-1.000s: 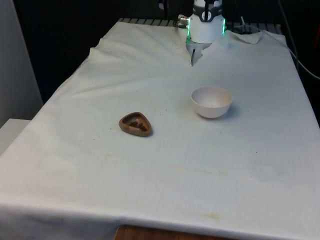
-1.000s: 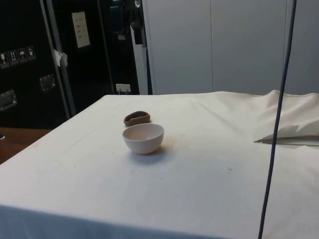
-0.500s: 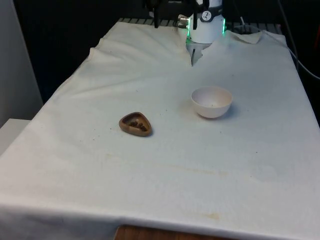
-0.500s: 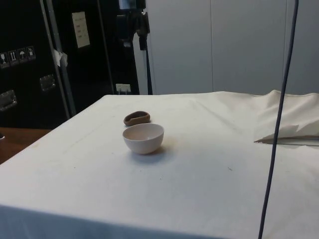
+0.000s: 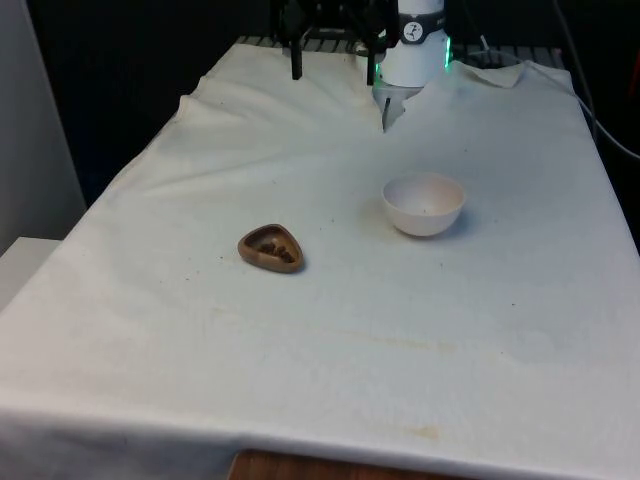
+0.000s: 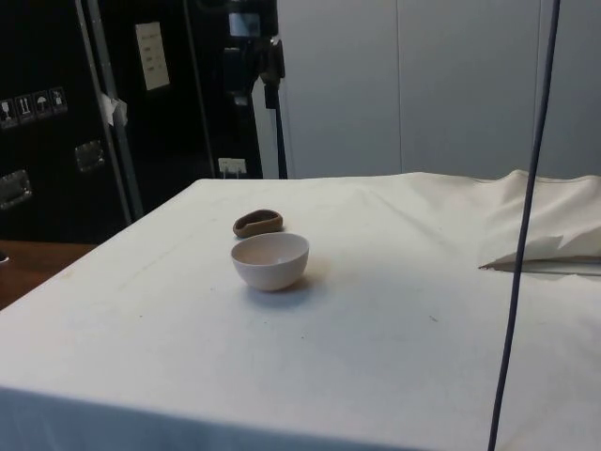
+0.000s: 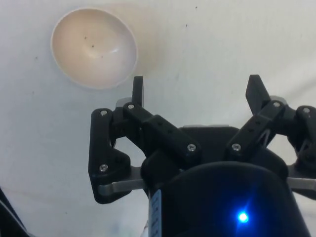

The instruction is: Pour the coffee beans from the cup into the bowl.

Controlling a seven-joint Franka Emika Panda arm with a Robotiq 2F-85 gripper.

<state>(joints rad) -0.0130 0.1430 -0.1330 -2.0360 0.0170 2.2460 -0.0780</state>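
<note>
While my gripper [image 5: 334,62] hangs spread and empty high over the far end, nothing's poured: the cup [image 5: 271,248] (beans inside) sits on the cloth [image 5: 330,330], well apart from the empty bowl [image 5: 423,203].

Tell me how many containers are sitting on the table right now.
2: a brown cup holding coffee beans towards the front view's left, and a white bowl to its right, apart from it.

table [image 5: 330,340], white cloth | brown cup [image 5: 271,248] with beans; white bowl [image 5: 423,203], apart
</note>
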